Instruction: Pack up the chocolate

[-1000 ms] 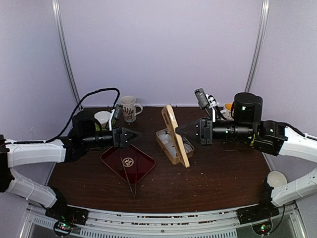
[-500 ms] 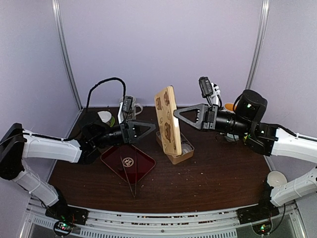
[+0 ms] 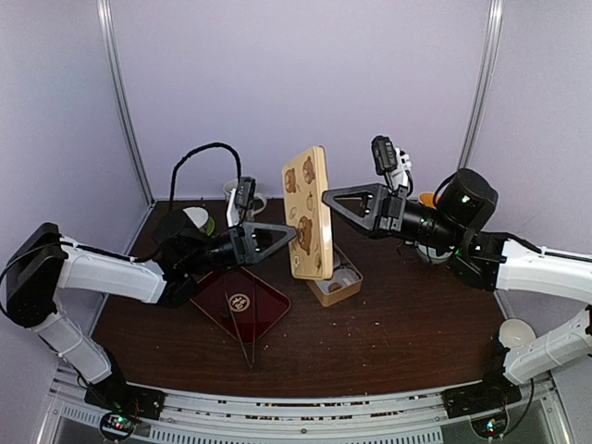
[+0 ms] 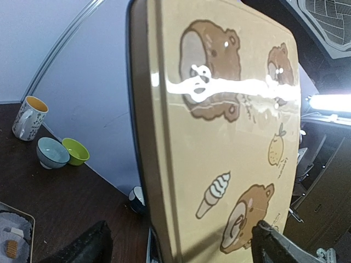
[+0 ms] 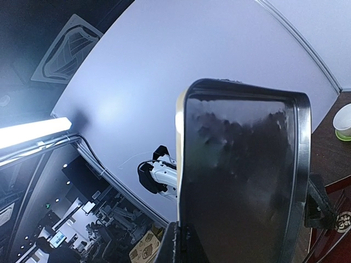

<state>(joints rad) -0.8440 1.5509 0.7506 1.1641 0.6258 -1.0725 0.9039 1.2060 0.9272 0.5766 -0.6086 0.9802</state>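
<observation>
The tan tin lid (image 3: 307, 213), printed with bears, stands upright in the air between my two grippers, over the open tin base (image 3: 337, 285). My right gripper (image 3: 326, 197) grips the lid by one side edge; the lid's dark inside (image 5: 241, 181) fills the right wrist view. My left gripper (image 3: 294, 233) is open, its fingertips (image 4: 277, 246) close to the printed face (image 4: 230, 137). One small light-brown chocolate piece (image 4: 11, 247) lies on a white liner in the base. No other pieces show.
A red tray (image 3: 242, 303) lies front left with metal tongs (image 3: 246, 340) across its near corner. A white cup (image 3: 194, 219) stands back left. A mug (image 4: 24, 117), a blue bowl (image 4: 52, 153) and a green bowl (image 4: 76, 151) stand on the table. A paper cup (image 3: 516, 333) stands near right.
Both arms have risen. The lid, which was already held in the air above the base, is now lifted higher and turned so its bear face shows toward the left.
</observation>
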